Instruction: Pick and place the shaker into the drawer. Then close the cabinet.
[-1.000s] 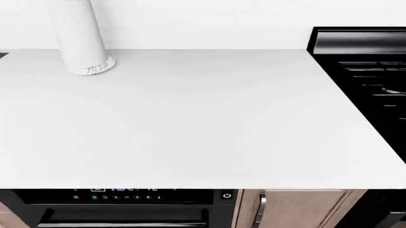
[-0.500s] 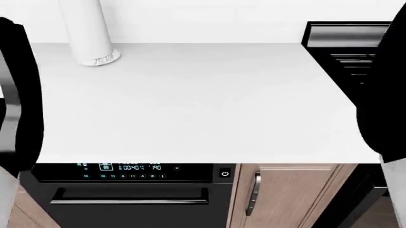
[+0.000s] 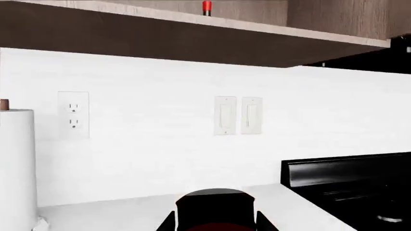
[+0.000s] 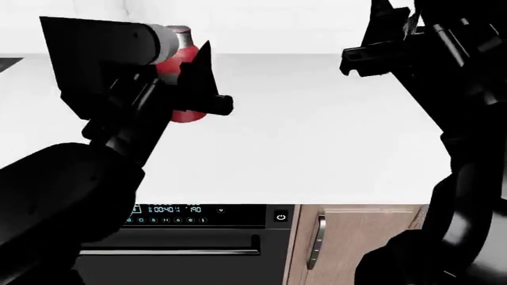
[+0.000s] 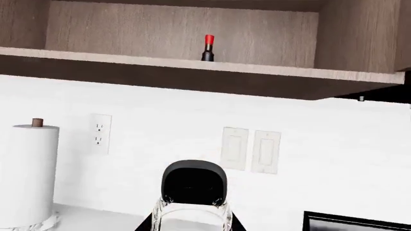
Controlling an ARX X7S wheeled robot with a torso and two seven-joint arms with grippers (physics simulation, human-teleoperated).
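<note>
Left gripper [image 4: 198, 89] is up over the countertop [image 4: 317, 136], fingers closed in on the shaker [image 4: 182, 56]. We see its red body wedged between the black fingers, clear of the counter. The arm hides most of the jaw gap, so the grip looks firm, but we can't confirm contact on both sides. In the left wrist view there's only a sliver of red under a dark rounded shape at the frame edge.

Right gripper [image 4: 372, 56] hangs over the far right of the counter, near the stove [image 3: 347, 192]. Its wrist view shows a dark-topped, clear-necked bottle [image 5: 192, 192] right in front of the camera. We can't tell how far those fingers are open or whether they hold it.

Paper towel roll [image 5: 26, 173] stands by the wall. A small red-capped bottle [image 5: 208, 47] sits on the upper shelf. The oven [image 4: 174, 237] and a wooden door [image 4: 364, 249] are below the counter edge.
</note>
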